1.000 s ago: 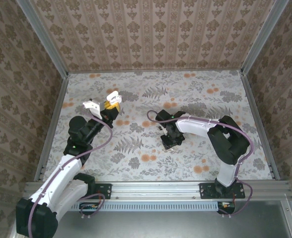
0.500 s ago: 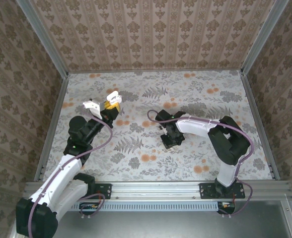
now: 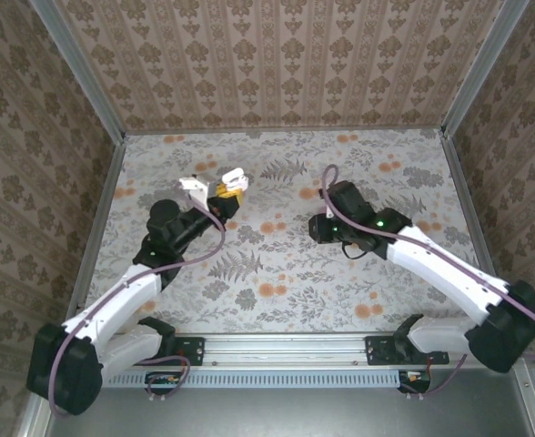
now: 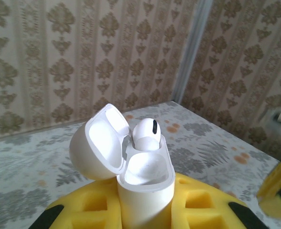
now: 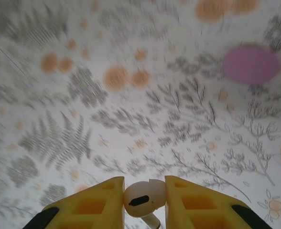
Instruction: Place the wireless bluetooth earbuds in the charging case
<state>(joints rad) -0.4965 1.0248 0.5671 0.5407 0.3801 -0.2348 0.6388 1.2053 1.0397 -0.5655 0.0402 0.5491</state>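
Observation:
A white charging case (image 4: 145, 191) stands upright with its lid (image 4: 95, 143) swung open to the left. My left gripper (image 4: 145, 212) is shut on the case's lower body, yellow fingers (image 4: 212, 205) on either side. One white earbud (image 4: 145, 133) sits in the case's far slot, and the near slot (image 4: 147, 167) is hollow. In the top view the case (image 3: 234, 179) is held above the back left of the table by the left gripper (image 3: 227, 195). My right gripper (image 5: 144, 193) is shut on a second white earbud (image 5: 143, 199), above the table at mid right (image 3: 316, 228).
A blurred pink-purple oval thing (image 5: 251, 64) shows against the flower-printed table (image 3: 277, 264) ahead of the right gripper. Patterned walls and metal rails (image 3: 95, 228) close in the table on three sides. The two grippers are more than a hand's width apart.
The right arm has lifted off the middle of the table and moved toward the back, shut on the earbud. The left arm has carried the open case to the right.

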